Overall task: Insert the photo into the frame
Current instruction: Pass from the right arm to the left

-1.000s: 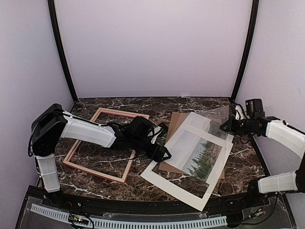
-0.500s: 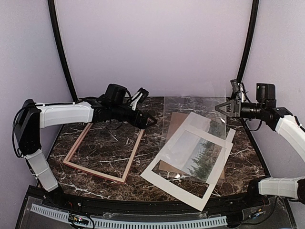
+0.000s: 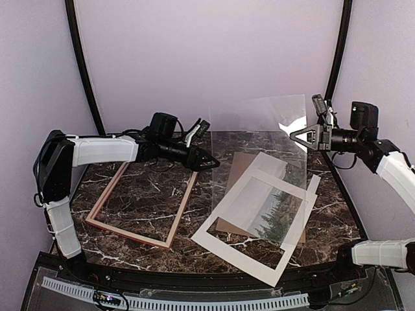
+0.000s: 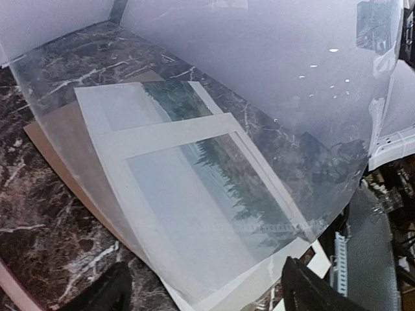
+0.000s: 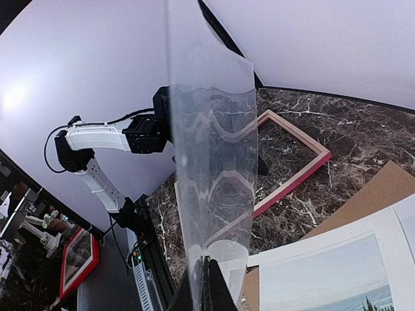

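Note:
The photo [image 3: 279, 217], a print of green conifers with a white border, lies flat right of centre under a white mat [image 3: 240, 256]. It also shows in the left wrist view [image 4: 220, 175]. The pink-red frame [image 3: 181, 210] lies back up on the left and is empty; it also shows in the right wrist view [image 5: 297, 184]. My right gripper [image 3: 293, 136] is shut on the edge of a clear sheet [image 3: 259, 123] and holds it upright in the air above the photo [image 5: 206, 272]. My left gripper [image 3: 211, 162] is open, beside the sheet's lower left edge [image 4: 204, 275].
A brown backing board [image 3: 240, 165] lies under the photo and mat. The clear sheet [image 4: 292, 78] hangs in front of the left wrist camera. Purple walls and black posts close in the back and sides.
My right gripper has lifted the clear sheet up off the photo stack. My left arm has pulled away from the mat, risen and moved to the sheet's left edge.

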### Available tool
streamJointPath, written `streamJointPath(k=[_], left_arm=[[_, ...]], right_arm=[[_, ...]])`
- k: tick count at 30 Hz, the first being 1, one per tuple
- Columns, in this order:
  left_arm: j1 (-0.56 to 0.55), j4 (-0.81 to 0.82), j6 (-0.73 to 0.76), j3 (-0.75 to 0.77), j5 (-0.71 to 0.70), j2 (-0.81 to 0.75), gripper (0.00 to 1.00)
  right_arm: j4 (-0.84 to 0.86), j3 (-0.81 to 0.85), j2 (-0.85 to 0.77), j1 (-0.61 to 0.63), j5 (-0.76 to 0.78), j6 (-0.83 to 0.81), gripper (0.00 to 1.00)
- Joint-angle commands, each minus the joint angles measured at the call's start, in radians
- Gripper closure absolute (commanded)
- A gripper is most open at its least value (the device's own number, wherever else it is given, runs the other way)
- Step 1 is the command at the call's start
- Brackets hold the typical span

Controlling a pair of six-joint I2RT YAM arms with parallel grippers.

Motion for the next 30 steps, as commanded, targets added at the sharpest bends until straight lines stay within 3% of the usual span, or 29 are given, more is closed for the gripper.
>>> streamJointPath(k=[1, 5, 8, 13, 30], left_arm=[[0.007, 0.142, -0.060, -0.016, 0.189, -0.019, 0.25], [0.016, 0.279, -0.134, -0.077, 0.243, -0.036, 0.49], [0.025, 0.321, -0.160, -0.091, 0.254, -0.036, 0.59], [0.037, 0.309, -0.143, -0.111, 0.193, -0.042, 0.43], [0.038, 0.384, -0.186, 0.045, 0.208, 0.130, 0.20]], right_arm=[[0.044, 0.030, 0.015, 0.004, 0.018, 0.017, 1.00], [0.057, 0.016, 0.034, 0.004, 0.031, 0.020, 1.00], [0.067, 0.012, 0.039, 0.002, 0.035, 0.026, 1.00], [0.083, 0.025, 0.033, 0.002, 0.018, 0.046, 1.00], [0.177, 0.058, 0.033, 0.001, -0.076, 0.166, 1.00]])
